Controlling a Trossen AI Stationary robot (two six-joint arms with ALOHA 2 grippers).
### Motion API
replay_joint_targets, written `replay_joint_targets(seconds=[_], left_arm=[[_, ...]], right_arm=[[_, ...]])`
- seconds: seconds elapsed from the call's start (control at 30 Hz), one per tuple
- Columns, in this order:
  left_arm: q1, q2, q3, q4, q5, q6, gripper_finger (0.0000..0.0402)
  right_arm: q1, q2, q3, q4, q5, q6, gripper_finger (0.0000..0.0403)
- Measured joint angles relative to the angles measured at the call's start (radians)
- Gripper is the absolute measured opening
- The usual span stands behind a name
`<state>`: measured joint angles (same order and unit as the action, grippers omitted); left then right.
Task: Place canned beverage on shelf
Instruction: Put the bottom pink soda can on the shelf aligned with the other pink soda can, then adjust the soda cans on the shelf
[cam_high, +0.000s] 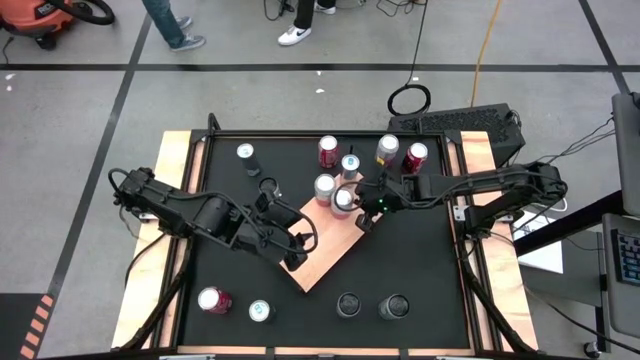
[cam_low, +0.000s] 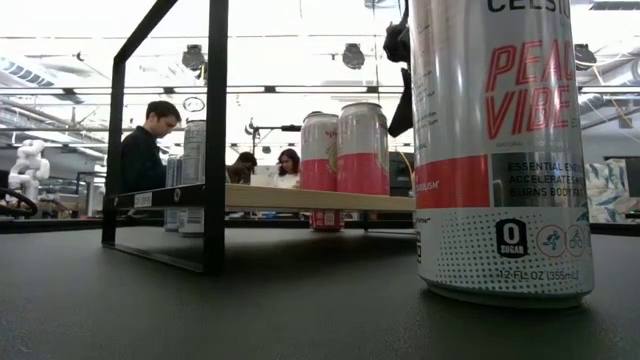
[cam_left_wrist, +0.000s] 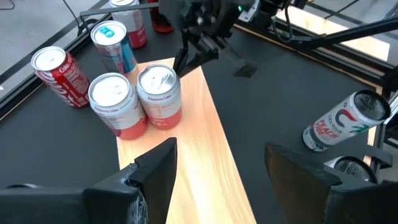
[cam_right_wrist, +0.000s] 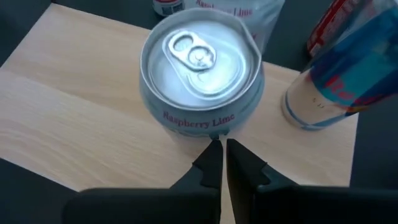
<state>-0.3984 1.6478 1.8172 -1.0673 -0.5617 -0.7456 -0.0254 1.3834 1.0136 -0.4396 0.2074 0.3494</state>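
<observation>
Light-brown wooden shelf board (cam_high: 325, 245) lies diagonally at centre of the black worktop (cam_high: 420, 260). Two silver-and-pink Raspberry Lime cans (cam_high: 343, 200) stand upright at its far corner. Right gripper (cam_high: 366, 214), fingers together, sits beside the cans. Left gripper (cam_high: 297, 253), fingers apart and empty, hovers over the shelf's near-left edge.

Light-brown wood grain on the shelf (cam_high: 325, 245), silver over pink-red with "Raspberry Lime" lettering on its two cans (cam_left_wrist: 160, 96), blue and silver on the can (cam_left_wrist: 114, 46) beside them, red on another (cam_left_wrist: 59, 74), black on the tabletop (cam_high: 420, 260).
</observation>
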Motion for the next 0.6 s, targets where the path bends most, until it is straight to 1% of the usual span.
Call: replay_joint_targets(seconds=[0.13,0.4,0.6], left_arm=[[0.004,0.0,0.0,-0.018,0.001,-0.005,0.0239],[0.006,0.0,0.0,-0.027,0.003,-0.006,0.0239],[0.006,0.0,0.001,-0.02,0.004,-0.024,0.0239]], right_arm=[[0.0,0.0,0.042,-0.056,0.001,-0.025,0.0],[0.0,0.0,0.152,-0.285,0.006,-0.067,0.0],[-0.016,0.0,0.234,-0.332,0.005,-0.071,0.0]])
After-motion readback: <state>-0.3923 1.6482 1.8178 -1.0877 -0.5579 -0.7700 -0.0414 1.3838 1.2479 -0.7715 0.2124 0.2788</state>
